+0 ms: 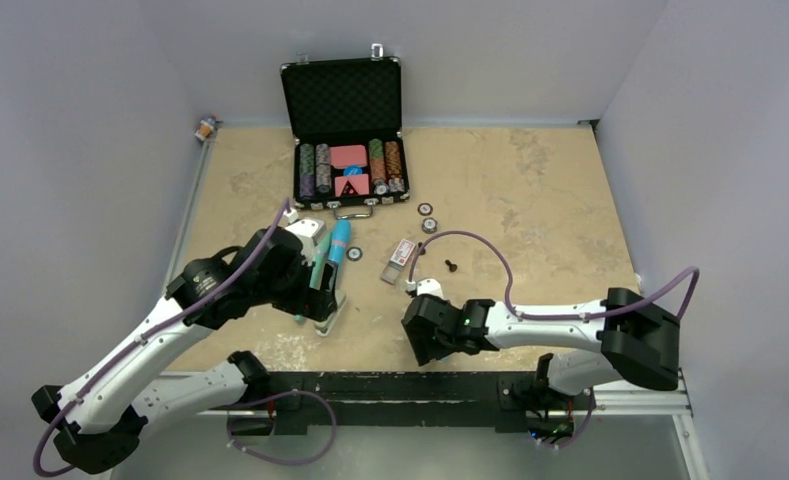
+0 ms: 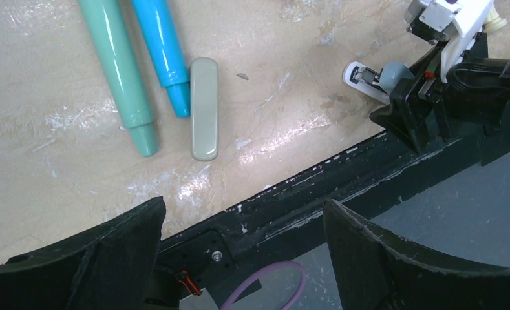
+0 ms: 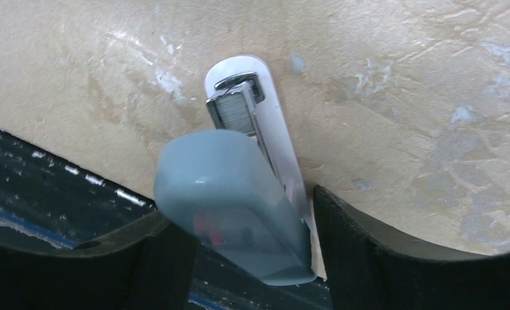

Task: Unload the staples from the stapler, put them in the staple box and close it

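Has the stapler (image 3: 233, 194) lying on the table (image 1: 530, 200) close to its near edge, about midway along it, white base down and grey-blue top tilted up off the magazine. Shows a row of staples (image 3: 234, 113) in that open magazine. Straddles the stapler's near end with the right gripper (image 3: 249, 226), one finger close against each side, jaws at a middling spread; cannot tell whether the pads press it or only stand beside it. Hangs the left gripper (image 2: 242, 213) high over the near edge, left of the stapler and well apart from it, jaws spread wide with nothing between. Has a teal pen (image 2: 119, 77), a blue pen (image 2: 161, 51) and a grey-green bar (image 2: 204, 106) side by side on the table by that gripper, the bar just beside the blue pen's tip. Has an open chip case (image 1: 348, 150) at the far edge, with loose chips (image 1: 426, 215) and a small box (image 1: 400, 258) between case and stapler.
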Tool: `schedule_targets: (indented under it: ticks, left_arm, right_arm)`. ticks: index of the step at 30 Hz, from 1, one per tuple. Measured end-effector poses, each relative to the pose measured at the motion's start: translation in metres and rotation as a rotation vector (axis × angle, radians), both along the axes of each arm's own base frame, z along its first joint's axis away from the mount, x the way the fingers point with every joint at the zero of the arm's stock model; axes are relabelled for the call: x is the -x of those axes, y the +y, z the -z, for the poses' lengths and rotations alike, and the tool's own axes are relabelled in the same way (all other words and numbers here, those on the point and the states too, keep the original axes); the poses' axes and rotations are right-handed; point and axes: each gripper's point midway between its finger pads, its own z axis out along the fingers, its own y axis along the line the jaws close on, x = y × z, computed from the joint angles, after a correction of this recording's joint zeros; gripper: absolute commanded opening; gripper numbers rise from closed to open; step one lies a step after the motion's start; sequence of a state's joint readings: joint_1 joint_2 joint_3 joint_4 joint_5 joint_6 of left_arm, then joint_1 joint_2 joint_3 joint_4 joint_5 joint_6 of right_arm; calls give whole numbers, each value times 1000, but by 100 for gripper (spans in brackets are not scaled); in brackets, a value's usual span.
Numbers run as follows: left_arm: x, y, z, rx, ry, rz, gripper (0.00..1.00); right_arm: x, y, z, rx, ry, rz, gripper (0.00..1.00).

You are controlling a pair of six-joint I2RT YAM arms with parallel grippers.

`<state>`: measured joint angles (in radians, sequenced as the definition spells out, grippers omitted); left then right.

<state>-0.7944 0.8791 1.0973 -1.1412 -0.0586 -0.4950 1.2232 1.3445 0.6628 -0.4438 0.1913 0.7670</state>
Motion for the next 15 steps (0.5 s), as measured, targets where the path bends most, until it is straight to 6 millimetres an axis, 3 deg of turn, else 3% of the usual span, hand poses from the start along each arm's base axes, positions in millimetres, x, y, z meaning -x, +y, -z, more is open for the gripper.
schedule_targets:
  ticks: [2, 10, 15]
  left_arm:
    - [2, 2, -1, 2, -3, -3, 95]
    - [6, 8, 1, -2, 3, -18, 95]
    - [6, 8, 2, -1, 7, -24, 95]
  right_arm:
    - [-2, -2, 4, 25, -3, 2, 55]
    - [-6, 1, 7, 49, -18, -11, 1]
    - [-7, 1, 6, 83, -14, -32, 0]
